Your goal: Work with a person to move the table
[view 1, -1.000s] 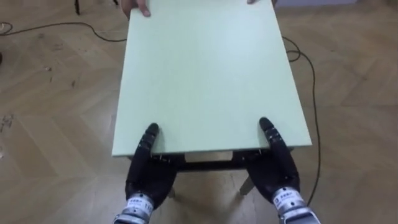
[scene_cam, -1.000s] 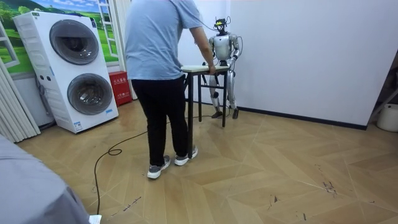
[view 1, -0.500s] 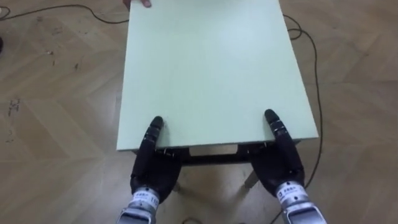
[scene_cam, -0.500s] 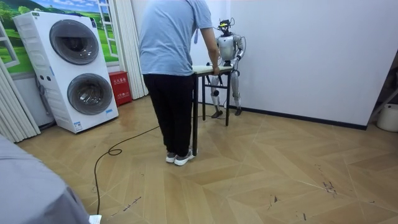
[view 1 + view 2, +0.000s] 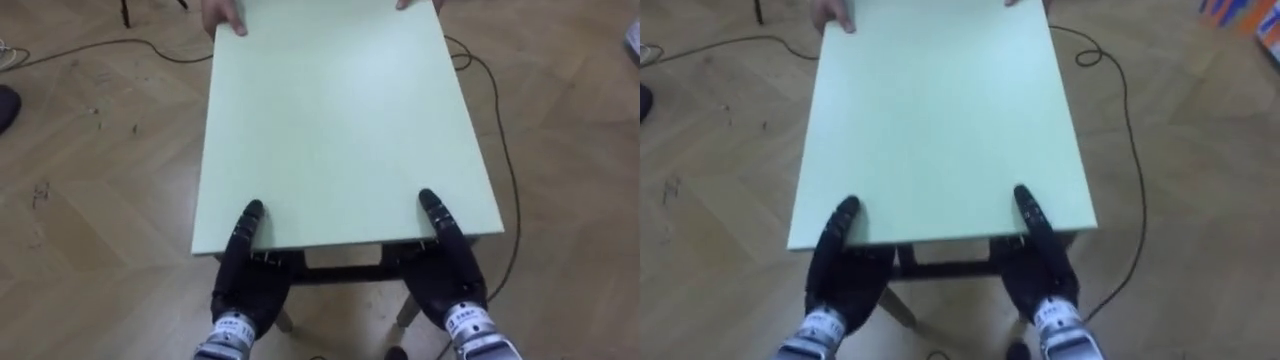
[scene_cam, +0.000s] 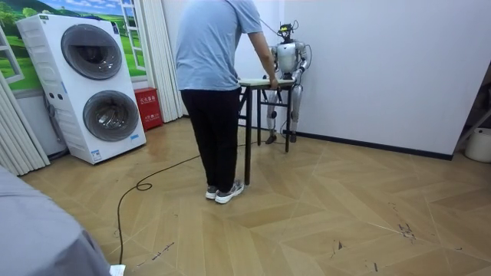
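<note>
Over parquet point(image 5: 90, 200), left hand point(image 5: 245, 272) and right hand point(image 5: 450, 270) clasp the table point(image 5: 340, 120) edge.

L robot hand point(image 5: 246, 272), R robot hand point(image 5: 447, 268) clamp table point(image 5: 340, 120) near edge.

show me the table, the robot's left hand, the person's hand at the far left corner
table point(image 5: 340, 120), left eye view, bare middle of the top
left hand point(image 5: 245, 285), left eye view, palm below the near edge
person's hand point(image 5: 224, 14), left eye view, fingers at the corner
</note>
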### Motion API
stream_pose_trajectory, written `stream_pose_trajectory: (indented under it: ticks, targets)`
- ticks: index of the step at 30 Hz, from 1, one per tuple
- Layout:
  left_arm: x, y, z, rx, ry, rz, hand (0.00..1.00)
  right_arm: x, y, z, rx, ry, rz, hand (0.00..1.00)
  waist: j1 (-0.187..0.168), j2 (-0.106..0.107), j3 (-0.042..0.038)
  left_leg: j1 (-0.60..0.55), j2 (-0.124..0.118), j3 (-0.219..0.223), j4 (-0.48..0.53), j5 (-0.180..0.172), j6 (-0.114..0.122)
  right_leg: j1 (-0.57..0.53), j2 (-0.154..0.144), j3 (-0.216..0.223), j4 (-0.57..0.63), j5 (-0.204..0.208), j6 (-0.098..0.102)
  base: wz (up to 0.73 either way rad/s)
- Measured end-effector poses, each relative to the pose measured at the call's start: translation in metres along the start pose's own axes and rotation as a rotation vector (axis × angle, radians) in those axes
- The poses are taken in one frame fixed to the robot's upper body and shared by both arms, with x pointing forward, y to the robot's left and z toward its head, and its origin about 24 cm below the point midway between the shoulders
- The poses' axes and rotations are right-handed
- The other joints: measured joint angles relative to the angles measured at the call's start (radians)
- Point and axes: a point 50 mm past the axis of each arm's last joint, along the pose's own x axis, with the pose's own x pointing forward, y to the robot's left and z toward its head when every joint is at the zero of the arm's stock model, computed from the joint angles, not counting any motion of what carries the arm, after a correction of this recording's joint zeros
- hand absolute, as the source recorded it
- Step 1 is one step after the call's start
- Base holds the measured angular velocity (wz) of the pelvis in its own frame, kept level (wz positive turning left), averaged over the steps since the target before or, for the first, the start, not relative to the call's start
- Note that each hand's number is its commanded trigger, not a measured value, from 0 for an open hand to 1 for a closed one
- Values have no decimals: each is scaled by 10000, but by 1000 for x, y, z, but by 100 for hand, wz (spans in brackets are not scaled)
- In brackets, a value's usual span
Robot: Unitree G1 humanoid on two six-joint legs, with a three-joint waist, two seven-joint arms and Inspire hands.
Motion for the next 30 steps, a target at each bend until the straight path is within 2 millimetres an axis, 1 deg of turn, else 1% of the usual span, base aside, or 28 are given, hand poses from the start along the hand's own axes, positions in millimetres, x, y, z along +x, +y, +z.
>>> stream_pose_trajectory:
  ticks: [1,2,3,4,5,6,7,9,12,13,17,19,20,22,23,25,27,30]
  targets:
    - [0,0,1,43,14,-26,100,0,0,-1,67,-3,17,100,255,-17,2,45,-16,98,-25,49,-62,286,104,165,-171,-392,-42,-17]
    - [0,0,1,33,2,-28,100,0,1,-2,70,0,24,100,406,-17,8,89,-7,154,-14,70,-100,286,233,199,-278,-337,-129,-40]
    - [0,0,1,6,-2,-2,100,-1,0,-5,71,81,-24,100,593,-9,9,206,-7,136,-89,113,-167,398,413,199,-522,-261,-213,-37]
    - [-1,2,2,12,-22,47,100,-1,-2,-7,137,133,-117,100,742,12,12,367,114,144,-298,176,-258,649,654,160,-924,-105,-272,-26]
    - [-2,2,2,55,-17,66,100,-1,-4,-7,183,154,-168,100,785,21,15,417,215,144,-400,204,-294,783,800,135,-1171,8,-318,-17]
    - [-2,3,5,143,-42,99,100,-2,-4,-9,262,215,-193,100,815,37,11,405,398,158,-535,269,-361,991,1065,98,-1679,281,-372,-8]
    - [-3,3,8,231,-89,89,100,-1,-3,-12,270,260,-151,100,824,40,9,395,529,156,-607,303,-382,1134,1252,115,-2112,451,-364,-5]
    - [-5,2,10,276,-119,47,100,-1,-2,-13,271,248,-96,100,825,42,5,364,634,187,-613,309,-390,1229,1397,116,-2435,654,-402,-8]
    - [-10,1,12,199,-262,11,100,-2,1,-15,311,294,19,100,835,38,2,321,664,194,-562,312,-392,1225,1465,175,-2579,704,-403,-11]
    - [-10,2,12,199,-285,27,100,-2,1,-16,376,311,30,100,938,35,1,320,673,155,-470,312,-392,1265,1487,207,-2627,704,-403,-15]
    - [-11,3,12,186,-327,35,100,-2,1,-16,380,293,55,100,1122,12,-6,247,748,99,-134,310,-395,1378,1534,200,-2701,692,-416,-4]
    - [-12,3,13,185,-330,42,100,-2,1,-16,412,312,50,100,1353,10,-7,283,840,74,-79,306,-401,1544,1635,174,-2905,719,-456,0]
    - [-12,3,13,182,-342,49,100,-2,1,-16,405,316,58,100,1391,11,-7,282,852,37,-77,306,-402,1561,1646,166,-2922,719,-456,7]
    - [-12,4,14,199,-363,55,100,-2,2,-16,334,317,79,100,1480,14,-7,281,908,-90,-86,306,-402,1686,1656,-33,-3031,719,-458,20]
    - [-12,3,14,197,-371,34,100,-1,2,-16,279,320,107,100,1489,14,-7,258,922,-112,-94,306,-402,1700,1647,-101,-3038,719,-458,32]
    - [-12,1,14,192,-387,-61,100,-1,5,-15,196,294,219,100,1462,16,-6,223,943,-283,-294,314,-415,1730,1588,-384,-3057,714,-463,40]
    - [-12,0,13,131,-409,-103,100,-3,5,-15,184,297,263,100,1428,18,-5,224,911,-474,-412,368,-503,1834,1500,-598,-3129,712,-461,43]
    - [-12,-1,12,108,-400,-143,100,-3,6,-14,204,252,290,100,1463,38,4,207,826,-705,-574,380,-502,1916,1368,-853,-3174,702,-445,35]
